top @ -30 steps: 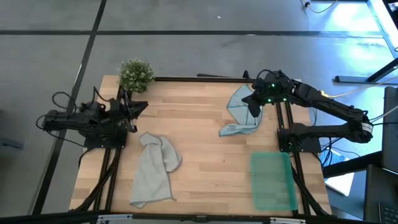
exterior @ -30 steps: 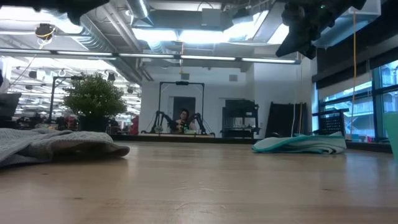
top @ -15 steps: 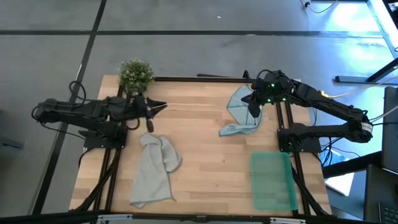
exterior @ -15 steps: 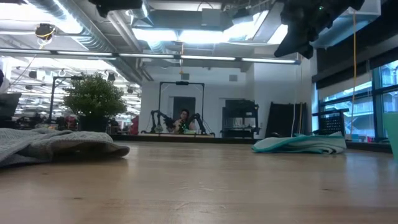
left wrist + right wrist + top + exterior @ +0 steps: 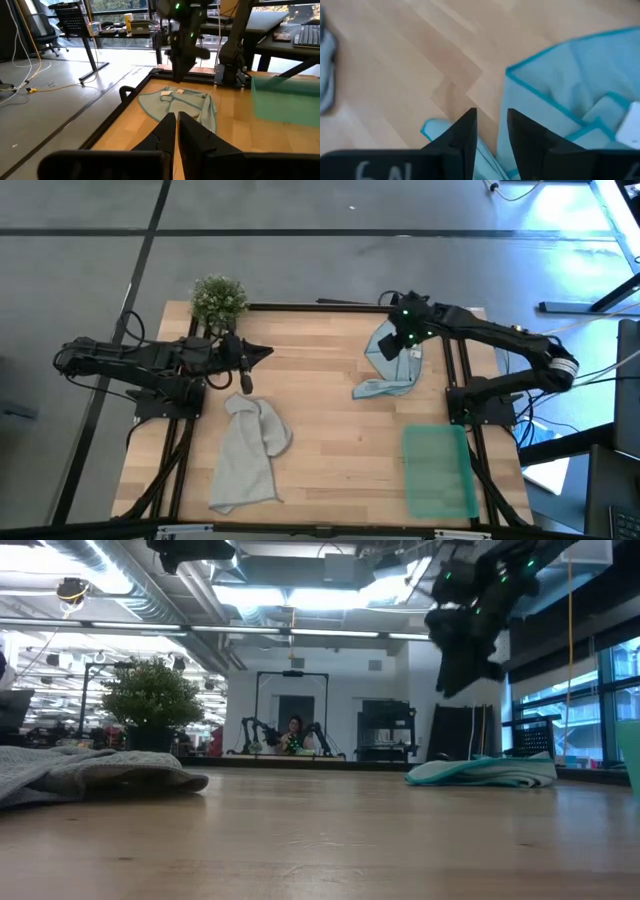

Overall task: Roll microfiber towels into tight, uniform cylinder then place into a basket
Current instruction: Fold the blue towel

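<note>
The pale blue microfiber towel (image 5: 390,365) lies crumpled at the far right of the wooden table (image 5: 330,450), and the light grey microfiber towel (image 5: 248,450) lies bunched near the left front. The right gripper (image 5: 392,346) hangs above the blue towel with its fingers (image 5: 461,135) slightly parted and holding nothing. The left gripper (image 5: 262,352) hovers over the far left, beside the small green bushy plant (image 5: 218,299), fingers nearly together, empty. The shallow translucent green plastic basket (image 5: 438,472) sits at the right front.
</note>
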`<state>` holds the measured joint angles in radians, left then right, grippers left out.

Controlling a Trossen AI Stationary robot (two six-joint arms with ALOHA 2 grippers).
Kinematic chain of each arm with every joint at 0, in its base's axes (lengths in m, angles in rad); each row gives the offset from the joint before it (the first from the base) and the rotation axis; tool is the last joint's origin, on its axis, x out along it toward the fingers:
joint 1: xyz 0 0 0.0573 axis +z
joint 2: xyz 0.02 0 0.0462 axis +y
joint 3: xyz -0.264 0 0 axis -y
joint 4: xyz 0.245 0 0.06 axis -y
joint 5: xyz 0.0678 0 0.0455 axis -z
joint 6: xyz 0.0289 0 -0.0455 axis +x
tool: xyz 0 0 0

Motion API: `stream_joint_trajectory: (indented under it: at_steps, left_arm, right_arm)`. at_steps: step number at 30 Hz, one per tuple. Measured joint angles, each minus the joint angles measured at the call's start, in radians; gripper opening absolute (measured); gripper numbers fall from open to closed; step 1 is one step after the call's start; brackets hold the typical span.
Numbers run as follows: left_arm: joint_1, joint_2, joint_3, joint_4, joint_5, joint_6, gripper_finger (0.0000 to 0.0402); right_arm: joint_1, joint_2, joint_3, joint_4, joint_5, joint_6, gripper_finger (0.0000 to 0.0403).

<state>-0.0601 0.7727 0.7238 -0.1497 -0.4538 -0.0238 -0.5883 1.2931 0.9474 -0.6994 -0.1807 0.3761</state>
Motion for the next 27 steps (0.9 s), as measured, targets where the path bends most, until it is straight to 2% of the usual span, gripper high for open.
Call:
stream_joint_trajectory:
  at_steps: [4,10,19,27]
  left_arm:
    - [0.000,0.000,0.000,0.000,0.000,0.000,0.0005]
    - [0.000,0.000,0.000,0.000,0.000,0.000,0.0001]
    - [0.019,0.000,0.000,0.001,0.000,0.000,0.0022]
    - [0.026,0.000,0.000,0.000,0.000,0.000,0.0038]
  right_arm:
    - [-0.001,0.092,0.000,-0.011,-0.049,-0.066,0.0110]
    - [-0.056,0.158,0.009,-0.021,-0.008,0.000,0.0110]
    - [-0.209,0.247,0.162,-0.041,0.045,-0.018,0.0110]
    - [-0.254,0.334,0.261,-0.372,0.053,-0.124,0.0110]
